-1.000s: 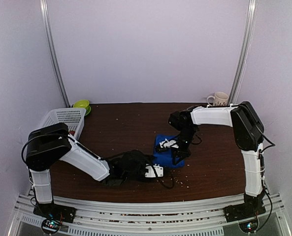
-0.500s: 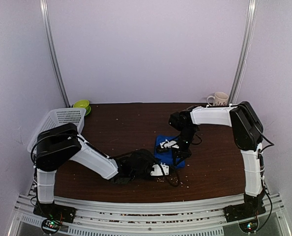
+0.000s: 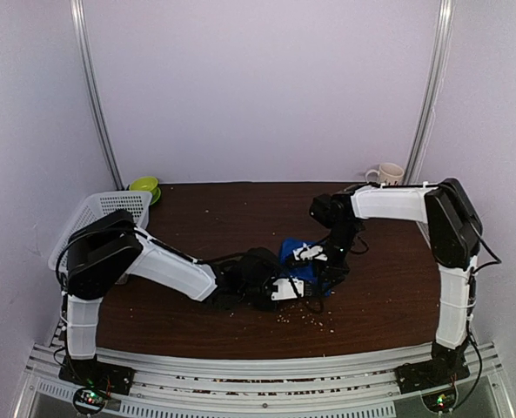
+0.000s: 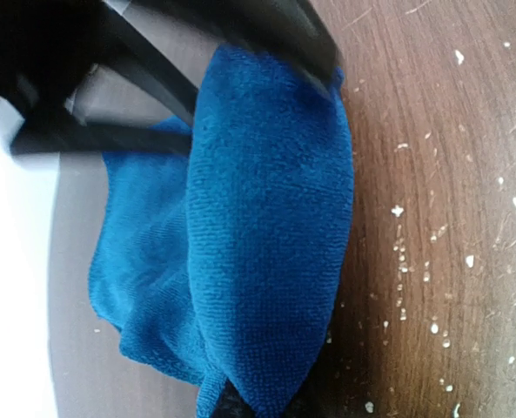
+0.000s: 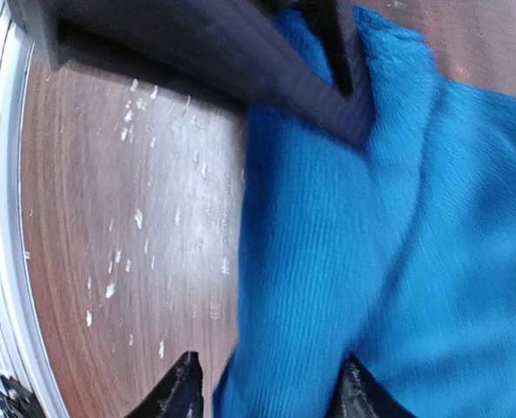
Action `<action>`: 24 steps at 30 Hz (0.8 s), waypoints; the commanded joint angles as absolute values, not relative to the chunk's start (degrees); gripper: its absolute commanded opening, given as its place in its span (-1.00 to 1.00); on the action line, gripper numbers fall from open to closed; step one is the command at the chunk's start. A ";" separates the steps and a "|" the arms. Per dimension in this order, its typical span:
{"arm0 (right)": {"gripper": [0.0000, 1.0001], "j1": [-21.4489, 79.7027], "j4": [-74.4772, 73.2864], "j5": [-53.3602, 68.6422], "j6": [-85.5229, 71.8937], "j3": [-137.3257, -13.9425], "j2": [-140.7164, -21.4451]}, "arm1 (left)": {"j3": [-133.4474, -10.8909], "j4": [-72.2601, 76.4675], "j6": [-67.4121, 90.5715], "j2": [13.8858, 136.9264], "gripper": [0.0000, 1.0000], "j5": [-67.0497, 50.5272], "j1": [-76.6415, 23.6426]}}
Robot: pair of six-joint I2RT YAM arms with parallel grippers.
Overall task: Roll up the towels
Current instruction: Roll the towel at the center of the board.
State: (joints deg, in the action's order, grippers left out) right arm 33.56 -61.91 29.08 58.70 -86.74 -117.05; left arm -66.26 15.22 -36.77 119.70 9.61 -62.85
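Left gripper (image 4: 236,407) pinches the near-left edge of the bunched blue towel (image 4: 266,218) (only its dark tips show), on the counter (image 3: 197,226) right of centre. Farther back the right gripper (image 5: 266,387) stands with jaws apart astride a fold of it, one fingertip clear of the cloth.

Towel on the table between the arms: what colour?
The towel is plain royal blue; clearest in the left wrist view.
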 commanded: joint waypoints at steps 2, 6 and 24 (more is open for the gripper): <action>0.15 28.99 -54.04 24.23 56.65 -80.80 -103.88 | -71.09 -0.01 -31.12 120.03 -1.00 -1.02 -61.25; 0.23 26.61 -44.87 22.13 58.04 -71.27 -94.59 | -77.40 -8.50 -29.43 122.11 -1.00 -5.59 -60.53; 0.41 32.93 -7.33 11.13 71.35 -28.12 -61.81 | -110.59 -37.51 -19.58 137.66 -0.81 -22.10 -58.11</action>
